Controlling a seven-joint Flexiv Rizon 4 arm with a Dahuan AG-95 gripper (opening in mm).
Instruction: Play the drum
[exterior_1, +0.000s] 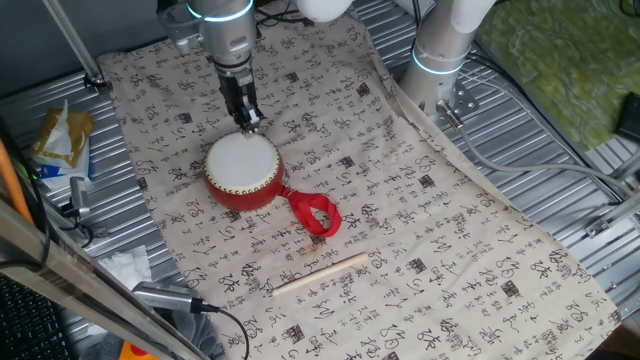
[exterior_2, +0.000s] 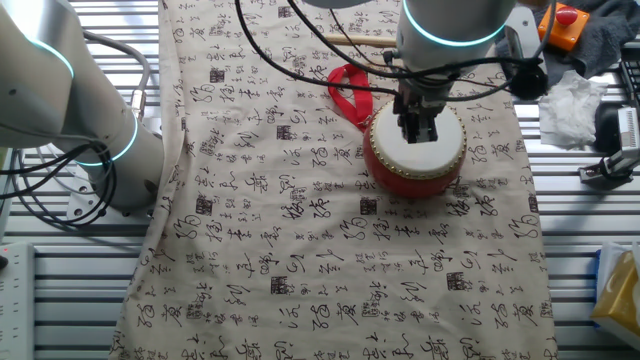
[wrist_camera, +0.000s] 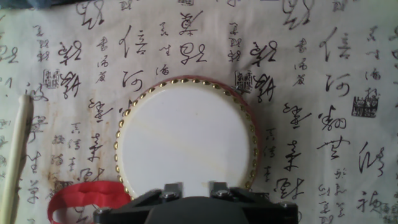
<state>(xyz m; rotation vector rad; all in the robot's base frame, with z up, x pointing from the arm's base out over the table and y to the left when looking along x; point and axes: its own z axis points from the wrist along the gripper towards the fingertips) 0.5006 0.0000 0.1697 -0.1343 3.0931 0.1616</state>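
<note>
Hovering at the drumhead's edge, the pincer (exterior_1: 247, 117) points down over the drum (exterior_1: 243, 170); its fingertips sit close together with nothing between them, so it reads as clenched and empty. Contact with the drumhead cannot be confirmed. The drum stands upright on the cloth (exterior_1: 400, 230) covering the table (exterior_1: 560, 150), left of centre in one fixed view and upper right of centre in the other. Its ribbon (exterior_1: 315, 214) lies flat at the lower right of the drum. A stick (exterior_1: 319, 274) rests on the cloth below the ribbon, apart from the drum. The hand view shows the drum low in the frame.
</note>
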